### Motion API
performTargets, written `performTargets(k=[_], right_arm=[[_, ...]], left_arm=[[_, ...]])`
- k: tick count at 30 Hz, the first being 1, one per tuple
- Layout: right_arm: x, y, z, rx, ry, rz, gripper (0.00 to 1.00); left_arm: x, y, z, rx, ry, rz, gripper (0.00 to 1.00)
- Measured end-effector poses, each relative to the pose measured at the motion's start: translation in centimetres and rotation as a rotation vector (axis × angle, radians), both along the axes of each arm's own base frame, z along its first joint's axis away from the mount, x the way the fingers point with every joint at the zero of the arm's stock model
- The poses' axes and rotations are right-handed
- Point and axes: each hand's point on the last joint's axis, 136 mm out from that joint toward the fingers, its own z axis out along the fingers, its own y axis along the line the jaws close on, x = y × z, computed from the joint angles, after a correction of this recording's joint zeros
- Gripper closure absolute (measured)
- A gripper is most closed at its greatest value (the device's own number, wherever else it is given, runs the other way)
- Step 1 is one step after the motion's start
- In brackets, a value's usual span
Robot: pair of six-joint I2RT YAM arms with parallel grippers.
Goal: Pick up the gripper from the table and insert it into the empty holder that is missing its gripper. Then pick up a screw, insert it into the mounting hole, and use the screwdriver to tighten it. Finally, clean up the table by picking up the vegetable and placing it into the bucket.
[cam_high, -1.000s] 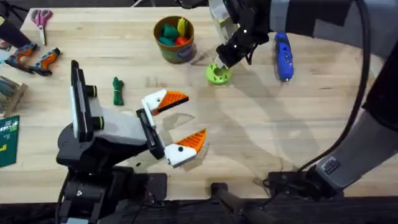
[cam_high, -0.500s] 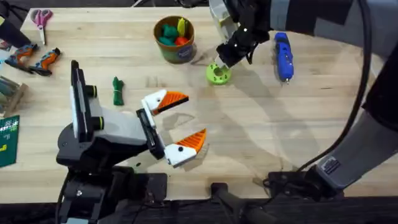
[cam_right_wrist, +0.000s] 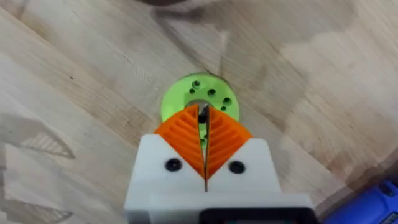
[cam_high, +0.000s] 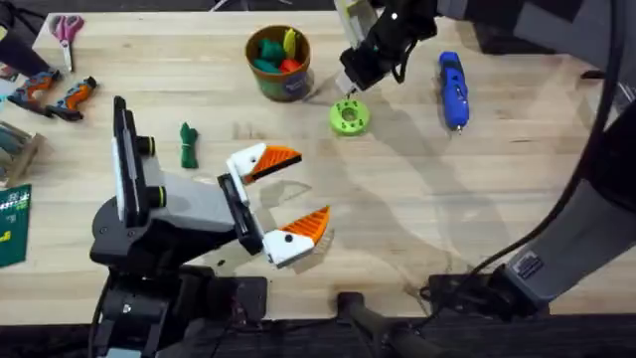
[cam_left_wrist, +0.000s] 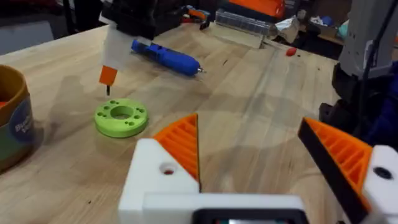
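My right gripper (cam_high: pixel 350 86) hangs just above the lime green disc (cam_high: pixel 349 116), shut on a small dark screw (cam_left_wrist: pixel 107 91) that points down from its orange pads; the screw (cam_right_wrist: pixel 202 113) sits pinched between them over the disc (cam_right_wrist: pixel 199 99). The blue screwdriver (cam_high: pixel 452 89) lies right of the disc. My left gripper (cam_high: pixel 298 189) stands open at mid-table, both white finger blocks carrying orange ribbed wedges, each block with a small hole (cam_left_wrist: pixel 166 168). The dark green vegetable (cam_high: pixel 188 145) lies left of it. The bucket (cam_high: pixel 260 82) stands at the back with toy pieces inside.
Pink-handled scissors (cam_high: pixel 67 28) and orange-and-black tools (cam_high: pixel 55 94) lie at the far left. A green card (cam_high: pixel 12 224) sits at the left edge. Bare wood stretches across the right half of the table in front of the screwdriver.
My right gripper has lifted off the green disc and drawn back a little toward the far edge, screw still in its pads. The left arm and the disc stay put.
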Motion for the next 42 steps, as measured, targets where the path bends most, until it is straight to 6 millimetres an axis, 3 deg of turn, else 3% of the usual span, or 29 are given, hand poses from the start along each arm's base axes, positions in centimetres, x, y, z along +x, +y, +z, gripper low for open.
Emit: performTargets(k=[6, 16, 18, 20, 32, 42], right_arm=[[-0.5, -0.2, 2.4, 0.013, -0.025, 0.0, 0.996], [-2.8, -0.3, 9.4, 0.043, -0.073, 0.022, 0.996], [-4.5, 1.9, 12.3, 0.061, -0.09, 0.088, 0.996], [-5.9, 3.9, 13.7, 0.074, -0.105, 0.147, 0.996], [-11.3, 9.9, 14.2, 0.095, -0.107, 0.336, 0.996], [-14.9, 13.4, 17.0, 0.146, -0.144, 0.438, 0.996]], left_arm=[[0.0, 0.0, 0.0, 0.0, 0.0, 0.0, 0.016], [0.0, 0.0, 0.0, 0.0, 0.0, 0.0, 0.015], [0.0, 0.0, 0.0, 0.0, 0.0, 0.0, 0.015], [0.0, 0.0, 0.0, 0.0, 0.0, 0.0, 0.015], [0.0, 0.0, 0.0, 0.0, 0.0, 0.0, 0.015], [0.0, 0.0, 0.0, 0.0, 0.0, 0.0, 0.015]])
